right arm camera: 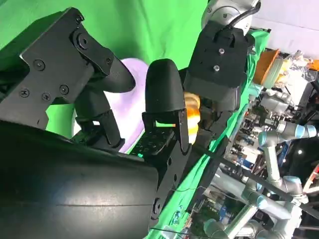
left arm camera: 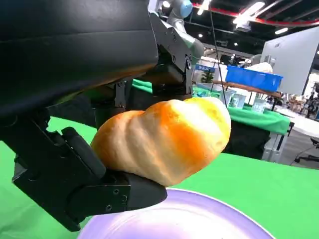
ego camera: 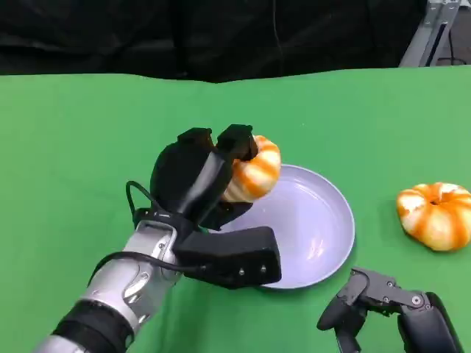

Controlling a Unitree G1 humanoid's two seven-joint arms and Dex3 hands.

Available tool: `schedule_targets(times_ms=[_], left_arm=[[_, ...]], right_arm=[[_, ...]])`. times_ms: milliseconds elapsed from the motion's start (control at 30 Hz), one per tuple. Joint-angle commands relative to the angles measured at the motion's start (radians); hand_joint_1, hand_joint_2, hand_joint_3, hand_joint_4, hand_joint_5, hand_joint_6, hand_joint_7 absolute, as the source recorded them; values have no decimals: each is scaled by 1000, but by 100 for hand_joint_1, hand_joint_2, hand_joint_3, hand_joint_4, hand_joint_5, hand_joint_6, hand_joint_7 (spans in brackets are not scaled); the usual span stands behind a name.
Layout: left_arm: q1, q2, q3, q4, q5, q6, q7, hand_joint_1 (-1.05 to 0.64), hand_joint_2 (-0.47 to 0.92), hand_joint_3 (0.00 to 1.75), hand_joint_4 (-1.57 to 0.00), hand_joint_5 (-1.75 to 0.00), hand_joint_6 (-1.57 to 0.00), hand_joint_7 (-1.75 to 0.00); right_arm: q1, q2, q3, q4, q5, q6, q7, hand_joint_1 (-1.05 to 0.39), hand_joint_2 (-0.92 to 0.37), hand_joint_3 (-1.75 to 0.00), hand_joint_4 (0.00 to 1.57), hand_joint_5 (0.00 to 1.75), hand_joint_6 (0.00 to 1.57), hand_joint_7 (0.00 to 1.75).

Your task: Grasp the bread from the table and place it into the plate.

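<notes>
Orange bread (left arm camera: 164, 139) gripped by left hand (ego camera: 195, 180) above plate (left arm camera: 189, 219).

You are looking at a worktop (ego camera: 66, 147) covered in green cloth, with a black curtain (ego camera: 184, 33) hanging behind it. Ceiling lights (left arm camera: 251, 9) are glowing over a hall where a blue bin (left arm camera: 253, 78) is sitting on another green-draped table (left arm camera: 259, 119).
</notes>
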Motion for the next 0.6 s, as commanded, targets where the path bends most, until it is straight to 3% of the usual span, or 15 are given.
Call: schedule_targets(times_ms=[33, 67, 100, 133, 167, 233, 333, 600], left_arm=[[-67, -60, -21, 98, -26, 4, -74, -16, 44, 102, -89, -175, -68, -175], [-85, -81, -27, 129, -34, 5, -94, -15, 45, 99, -89, -175, -67, -175], [-109, -92, -47, 129, -46, 35, -229, -14, 45, 96, -89, -175, -67, -175], [-123, -90, -63, 120, -49, 59, -330, -42, 70, 58, -36, -106, -31, -95], [-132, -89, -73, 110, -51, 78, -403, -54, 81, 42, -18, -77, -21, -61], [-136, -80, -85, 90, -42, 105, -476, -66, 90, 30, -4, -48, -13, -30], [-135, -67, -100, 60, -26, 141, -534, -74, 92, 30, 0, -31, -9, -17], [-133, -52, -121, 36, -15, 185, -601, -84, 92, 35, 0, -10, -5, -9]], right_arm=[[4, -6, -10, 2, 16, -5, -4, 0, -28, -139, 83, 161, 85, 126], [3, -7, -11, 2, 16, -4, -3, -1, -28, -138, 82, 161, 85, 126], [2, -7, -11, 2, 13, -5, -4, -1, -28, -138, 82, 162, 85, 126], [1, -8, -11, 3, 11, -7, -4, -2, -29, -138, 82, 162, 86, 126], [-1, -9, -11, 4, 10, -9, -5, -2, -29, -138, 82, 162, 86, 126], [-1, -8, -11, 3, 9, -9, -5, -2, -29, -138, 82, 163, 86, 126], [0, -6, -9, 2, 11, -10, -5, -1, -29, -138, 82, 162, 86, 126], [2, -8, -10, -3, 11, -3, -2, -1, -29, -137, 82, 164, 85, 126]])
